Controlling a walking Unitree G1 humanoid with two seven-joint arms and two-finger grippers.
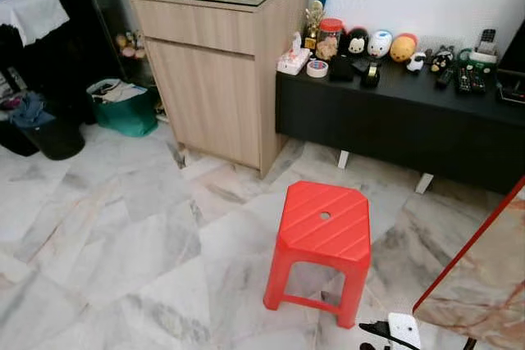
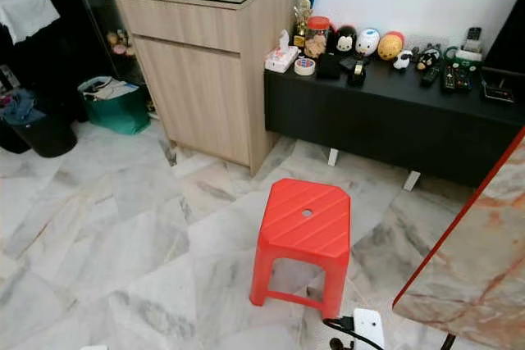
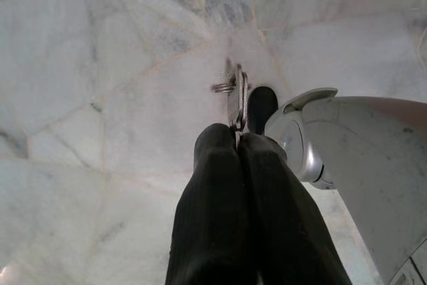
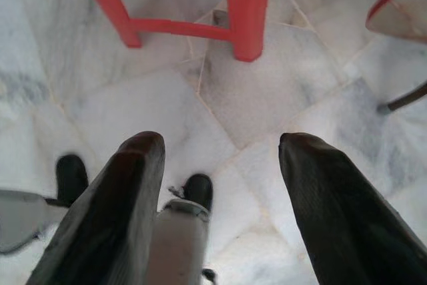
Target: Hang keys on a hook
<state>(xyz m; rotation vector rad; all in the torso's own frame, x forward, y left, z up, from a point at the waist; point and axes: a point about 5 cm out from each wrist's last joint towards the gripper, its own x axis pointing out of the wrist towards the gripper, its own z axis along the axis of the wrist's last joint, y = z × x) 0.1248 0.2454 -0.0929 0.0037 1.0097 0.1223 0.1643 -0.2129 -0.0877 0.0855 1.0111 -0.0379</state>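
In the left wrist view my left gripper is shut on the keys: a flat metal key and its ring stick out past the black fingertips above the marble floor. In the right wrist view my right gripper is open, its two fingers wide apart with nothing between them, hanging over the floor near the red stool's legs. I cannot make out any hook in these views.
A red plastic stool stands on the marble floor ahead. Behind it are a wooden cabinet and a low black bench carrying toys and remotes. A marble-topped table juts in at right. A green bag sits at left.
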